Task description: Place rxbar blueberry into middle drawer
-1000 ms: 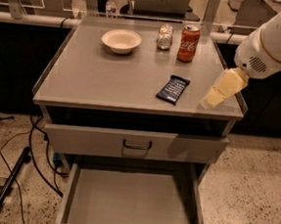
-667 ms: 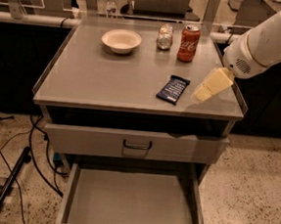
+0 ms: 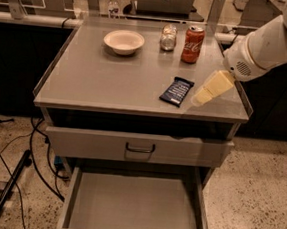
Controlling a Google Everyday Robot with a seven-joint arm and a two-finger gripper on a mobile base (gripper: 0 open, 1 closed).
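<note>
Claw [image 3: 203,97] has slid in from table [image 3: 111,78] edge, beside rxbar blueberry [image 3: 176,91].

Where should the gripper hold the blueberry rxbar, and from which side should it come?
Probably across its narrow width, at the middle of the two long edges, coming straight down from above: the rxbar blueberry lies flat on the table, with its long axis slanted. The gripper is just right of it, low over the table.

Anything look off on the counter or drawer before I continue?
Nothing stands out. The rxbar blueberry lies flat on the counter, slightly angled, with the gripper just to its right. The cola can and bowl stand upright, nothing is spilled, and the middle drawer is pulled open.
</note>
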